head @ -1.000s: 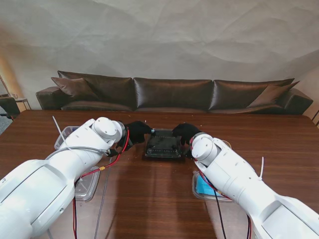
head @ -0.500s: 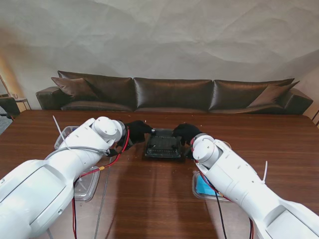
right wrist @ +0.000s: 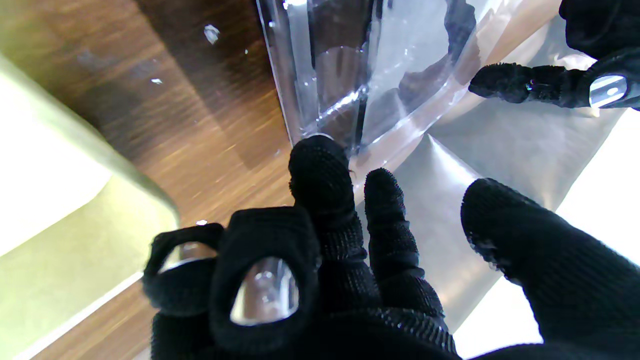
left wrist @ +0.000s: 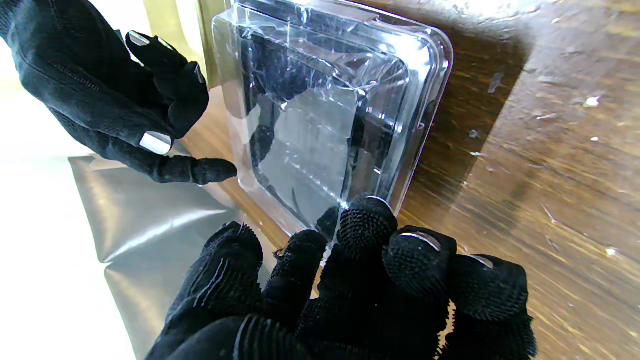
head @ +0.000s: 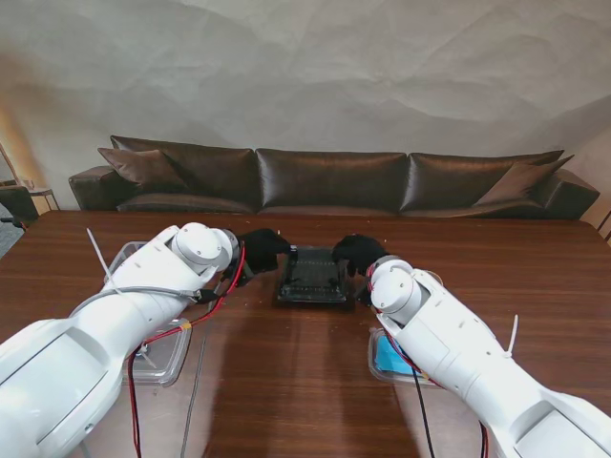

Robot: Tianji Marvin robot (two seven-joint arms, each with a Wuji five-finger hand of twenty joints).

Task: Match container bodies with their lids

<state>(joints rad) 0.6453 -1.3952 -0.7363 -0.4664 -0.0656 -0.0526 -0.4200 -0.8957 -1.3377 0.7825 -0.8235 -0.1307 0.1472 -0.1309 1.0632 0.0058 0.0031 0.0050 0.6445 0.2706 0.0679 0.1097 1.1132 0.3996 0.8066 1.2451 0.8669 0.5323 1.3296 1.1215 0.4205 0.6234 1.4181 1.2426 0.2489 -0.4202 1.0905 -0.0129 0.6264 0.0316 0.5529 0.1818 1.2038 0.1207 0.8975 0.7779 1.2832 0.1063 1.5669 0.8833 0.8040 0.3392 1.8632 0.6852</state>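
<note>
Since a second ago the left arm has swung a little outward, uncovering more of the clear container [head: 127, 254] at the left table edge, while both hands are staying at the middle container. That clear container with a dark base [head: 313, 277] is sitting on the wooden table [head: 286, 382] between the two hands, farther from me than the other boxes; what lies inside it cannot be told. The left hand [head: 260, 250] is touching its left edge, and in the left wrist view the fingertips [left wrist: 367, 220] are pressing on the clear rim [left wrist: 425, 125] with the fingers close together, though not clamped round it. The right hand [head: 355, 254] is resting at the right edge, one fingertip [right wrist: 317, 155] touching the rim [right wrist: 280, 90], the other fingers spread apart and gripping nothing. Nearer to me on the left, a clear lidded box [head: 162, 358] is lying partly under the left arm. On the right, a clear container holding something blue [head: 387, 358] is sitting beside the right arm.
</note>
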